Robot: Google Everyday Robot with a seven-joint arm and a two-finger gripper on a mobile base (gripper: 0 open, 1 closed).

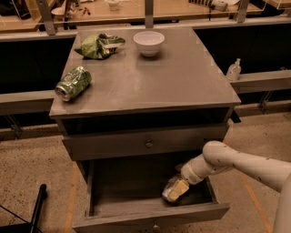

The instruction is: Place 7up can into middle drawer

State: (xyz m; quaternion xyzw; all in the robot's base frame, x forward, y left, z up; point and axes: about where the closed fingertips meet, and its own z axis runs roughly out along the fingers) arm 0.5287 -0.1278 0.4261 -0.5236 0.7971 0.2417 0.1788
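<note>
Speckled beige floor (27,182) marked with orange tape line (254,195). Grey cabinet (182,86) at centre; wooden workbench (182,9) on metal posts (148,11) behind, dark beneath. Dim, warm lighting. Gripper (178,189) clamped on 7up can (169,193) inside middle drawer (118,191).

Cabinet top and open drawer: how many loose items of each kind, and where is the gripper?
Cans: 2 (green can, 7up can)
Bowls: 1 (white bowl)
Bags: 1 (green bag)
Total: 4
The gripper is in the middle drawer, at the 7up can.
</note>
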